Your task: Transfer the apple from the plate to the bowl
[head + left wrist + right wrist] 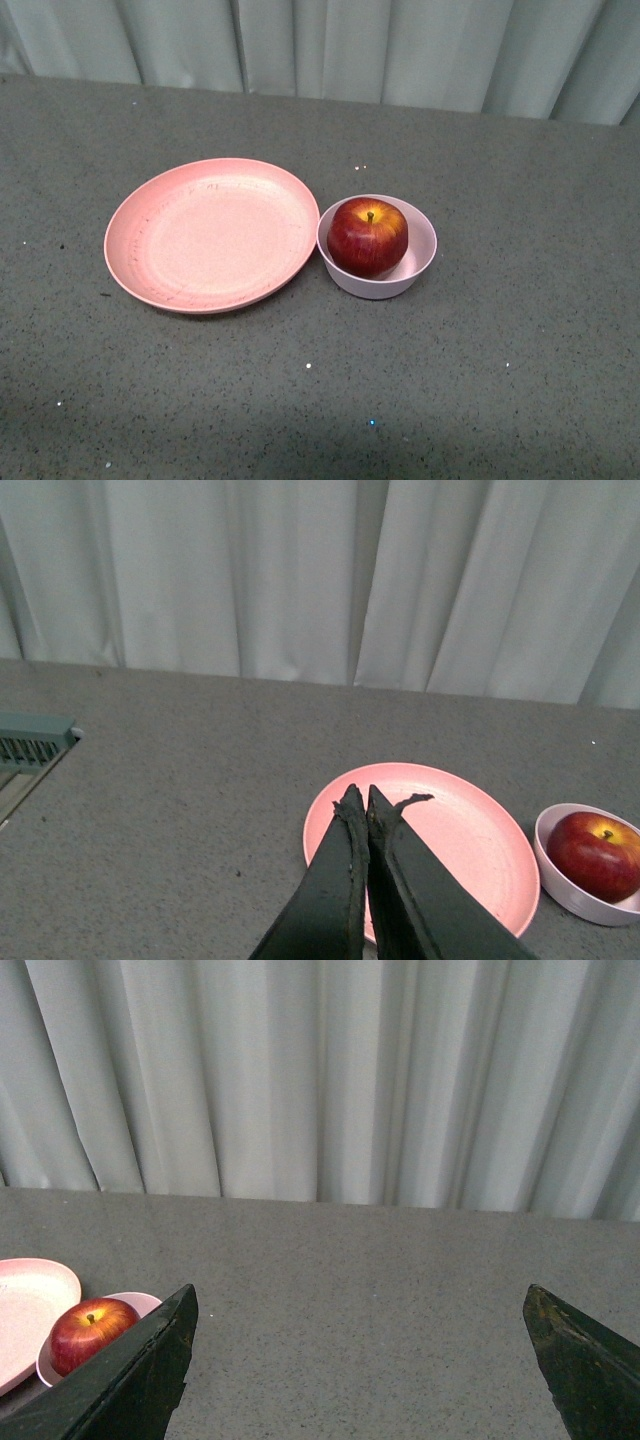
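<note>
The dark-red apple (pixel 367 236) sits inside the small pale pink bowl (pixel 421 262), stem up. The wide salmon-pink plate (pixel 210 235) lies empty just left of the bowl, touching it. Neither arm shows in the front view. In the left wrist view my left gripper (pixel 359 798) is shut and empty, held over the plate (pixel 470 840), with the apple (pixel 598 854) in the bowl (pixel 566 892) off to one side. In the right wrist view my right gripper (pixel 360 1300) is open wide and empty over bare table, with the apple (pixel 90 1330), bowl (pixel 140 1303) and plate (pixel 30 1300) beside one finger.
A grey speckled tabletop (pixel 500 380) carries the plate and bowl. Pale curtains (pixel 400 50) hang along the far edge. A grey-green grilled object (pixel 30 742) sits at the table's edge in the left wrist view.
</note>
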